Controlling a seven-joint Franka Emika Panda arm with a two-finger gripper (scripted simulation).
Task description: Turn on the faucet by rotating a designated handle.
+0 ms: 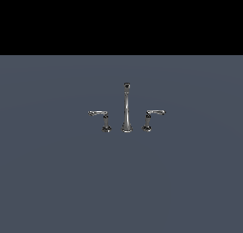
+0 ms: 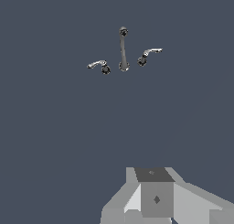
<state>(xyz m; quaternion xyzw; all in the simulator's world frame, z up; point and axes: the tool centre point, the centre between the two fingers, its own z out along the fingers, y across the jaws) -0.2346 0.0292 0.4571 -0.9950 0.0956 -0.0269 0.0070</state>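
The faucet [image 1: 126, 108] stands mid-floor, a lever handle [image 1: 100, 118] either side; which is designated is unclear. The gripper [image 2: 155, 198] is well apart, its opening indiscernible. It should approach the lever's tip and push sideways.

Arm not visible in exterior view. Wrist view shows the faucet and the gripper [image 2: 155, 195] body, grey blocky housing. Finger state indeterminate.

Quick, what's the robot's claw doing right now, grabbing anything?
Gripper: only part shows in the wrist view; open or closed cannot be told. It is well away from the faucet.
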